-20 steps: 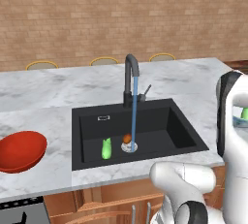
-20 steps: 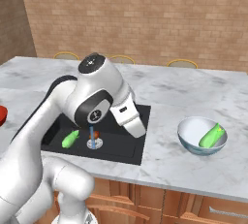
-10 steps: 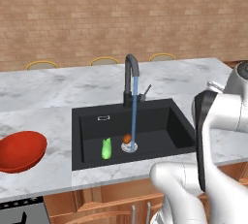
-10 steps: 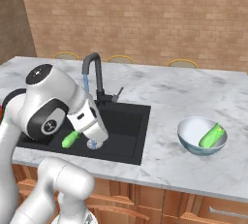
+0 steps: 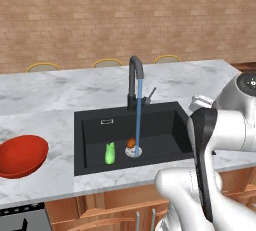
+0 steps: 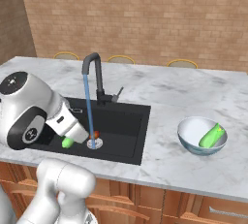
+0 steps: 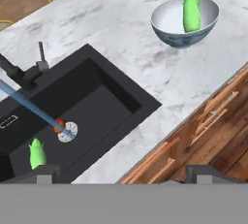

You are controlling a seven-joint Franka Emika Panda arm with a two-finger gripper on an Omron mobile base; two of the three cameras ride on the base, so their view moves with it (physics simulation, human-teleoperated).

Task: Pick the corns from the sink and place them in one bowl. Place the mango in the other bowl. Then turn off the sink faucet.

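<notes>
One green corn [image 7: 191, 13] lies in the pale white-blue bowl [image 7: 167, 28] [image 6: 186, 139] on the marble to the right of the sink; the right base view shows that corn [image 6: 212, 136] too. A second corn [image 5: 110, 153] [image 7: 36, 153] lies on the floor of the black sink [image 5: 95, 125], left of the drain. The orange-red mango [image 5: 131, 143] [image 7: 59, 123] sits beside the drain, under the water that runs from the dark faucet [image 5: 134, 81] [image 6: 94, 75]. The red bowl [image 5: 20, 155] stands at the far left. My gripper [image 7: 125, 175] is open and holds nothing, high over the counter's front edge between sink and bowl.
The faucet's thin lever [image 6: 117, 93] sticks out on its right side. Wooden cabinet fronts [image 7: 203, 121] run below the counter edge. My white arm [image 6: 34, 114] hangs over the sink's near left part in the right base view and covers part of the corn there.
My arm has swung from the bowl side back toward the sink, and the gripper has stayed open. The corns, the mango and both bowls have not moved; water still runs.
</notes>
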